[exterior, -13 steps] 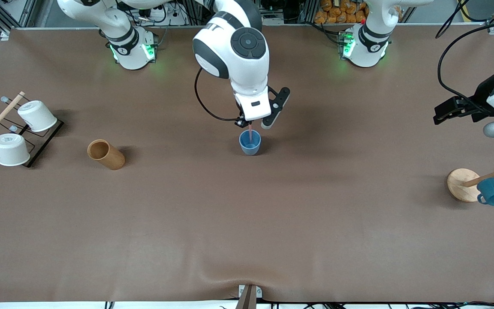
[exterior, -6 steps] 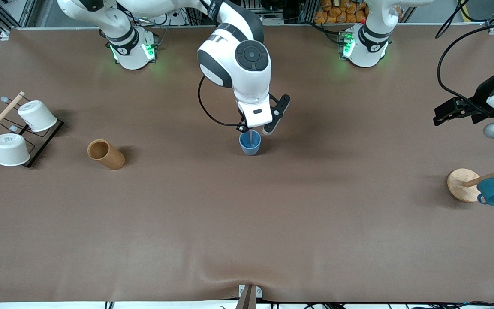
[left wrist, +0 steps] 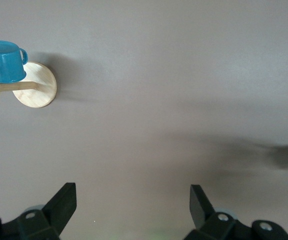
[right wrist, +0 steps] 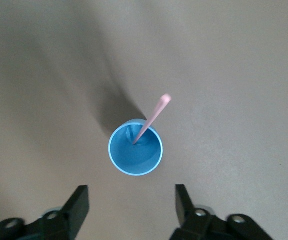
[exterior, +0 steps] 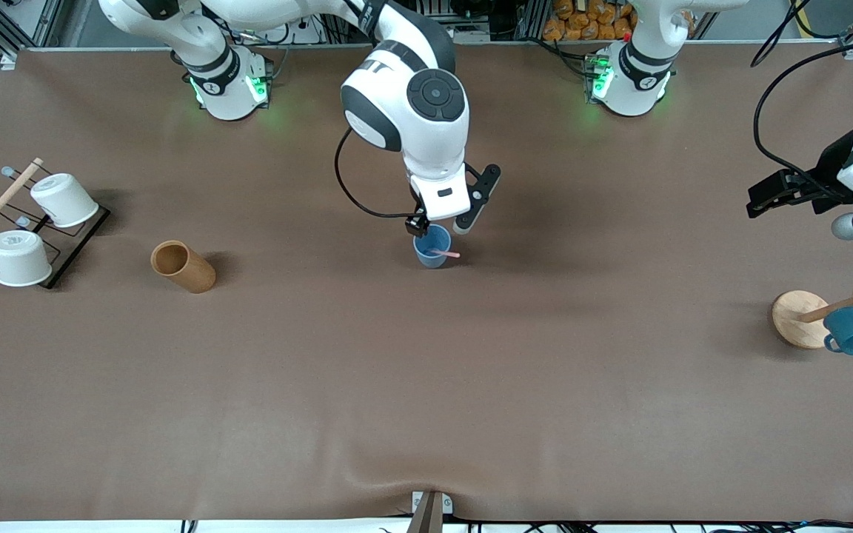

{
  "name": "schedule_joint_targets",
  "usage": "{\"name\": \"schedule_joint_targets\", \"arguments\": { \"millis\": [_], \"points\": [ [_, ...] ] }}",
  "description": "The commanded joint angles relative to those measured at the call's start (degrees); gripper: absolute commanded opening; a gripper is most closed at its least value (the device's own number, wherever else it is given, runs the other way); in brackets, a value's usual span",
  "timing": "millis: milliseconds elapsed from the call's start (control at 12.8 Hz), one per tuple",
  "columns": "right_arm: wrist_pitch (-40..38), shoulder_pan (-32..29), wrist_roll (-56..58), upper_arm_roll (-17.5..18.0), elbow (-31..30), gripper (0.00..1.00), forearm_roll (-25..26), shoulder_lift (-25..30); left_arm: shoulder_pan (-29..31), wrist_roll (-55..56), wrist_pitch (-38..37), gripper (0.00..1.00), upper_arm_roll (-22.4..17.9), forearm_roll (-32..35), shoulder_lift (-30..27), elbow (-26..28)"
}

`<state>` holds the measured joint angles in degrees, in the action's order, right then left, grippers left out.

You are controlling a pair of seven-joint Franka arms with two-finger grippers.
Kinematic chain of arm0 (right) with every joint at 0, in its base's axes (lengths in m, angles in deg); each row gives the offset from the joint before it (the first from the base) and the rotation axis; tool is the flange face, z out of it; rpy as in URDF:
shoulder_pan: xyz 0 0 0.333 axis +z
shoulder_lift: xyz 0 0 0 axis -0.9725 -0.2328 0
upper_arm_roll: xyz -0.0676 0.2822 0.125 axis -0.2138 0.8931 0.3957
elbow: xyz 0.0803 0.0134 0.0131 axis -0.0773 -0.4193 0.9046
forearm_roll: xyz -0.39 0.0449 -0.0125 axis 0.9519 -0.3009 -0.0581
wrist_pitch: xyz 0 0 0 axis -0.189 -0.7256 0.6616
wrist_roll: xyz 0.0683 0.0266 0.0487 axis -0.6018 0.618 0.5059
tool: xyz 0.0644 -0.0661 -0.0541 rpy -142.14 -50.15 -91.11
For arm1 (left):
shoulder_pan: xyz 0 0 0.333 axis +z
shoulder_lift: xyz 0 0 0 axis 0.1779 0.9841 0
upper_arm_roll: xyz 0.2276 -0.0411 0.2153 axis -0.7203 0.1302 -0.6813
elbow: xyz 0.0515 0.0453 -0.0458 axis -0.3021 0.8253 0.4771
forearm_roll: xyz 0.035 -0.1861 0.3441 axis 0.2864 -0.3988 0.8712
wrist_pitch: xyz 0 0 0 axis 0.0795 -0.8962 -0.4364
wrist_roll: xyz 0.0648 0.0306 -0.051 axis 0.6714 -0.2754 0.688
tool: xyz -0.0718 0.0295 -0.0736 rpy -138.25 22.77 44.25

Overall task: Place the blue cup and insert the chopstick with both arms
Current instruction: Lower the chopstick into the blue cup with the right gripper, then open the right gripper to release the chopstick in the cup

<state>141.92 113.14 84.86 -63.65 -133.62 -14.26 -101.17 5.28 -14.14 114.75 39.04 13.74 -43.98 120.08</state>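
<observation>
Right gripper (right wrist: pixel 129 205), jaws apart and empty, hangs directly over the small light-blue tapered cup (exterior: pixel 432 246); the thin pale pink chopstick (exterior: pixel 444 254) leans inside that cup. Left gripper (left wrist: pixel 131 207), spread open, waits near the teal handled mug (left wrist: pixel 4 61), well apart from the cup.

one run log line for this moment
small light-blue cup: upright | thin pink chopstick: inside, leaning | right gripper: open above cup | left gripper: open, waiting

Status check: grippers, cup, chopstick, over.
Right gripper open over cup. Chopstick in cup, leaning on rim. Left gripper open, waiting by mug tree. Nothing obstructing.
</observation>
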Motion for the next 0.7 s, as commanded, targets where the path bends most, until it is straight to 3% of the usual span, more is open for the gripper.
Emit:
{"name": "schedule_joint_targets", "arguments": {
  "millis": [0, 624],
  "points": [
    [-2.9, -0.4, -0.3, -0.1, 0.0, 1.00, 0.9, 2.6, -0.3, -0.9, 0.6, 1.00, 0.0, 0.9, -0.4, 0.3],
    [-17.7, -13.2, -0.3, -0.3, 0.4, 1.00, 0.4, 13.2, -0.2, -0.9, 0.5, 1.00, 0.3, 0.8, -0.8, 0.3]
  ]
}}
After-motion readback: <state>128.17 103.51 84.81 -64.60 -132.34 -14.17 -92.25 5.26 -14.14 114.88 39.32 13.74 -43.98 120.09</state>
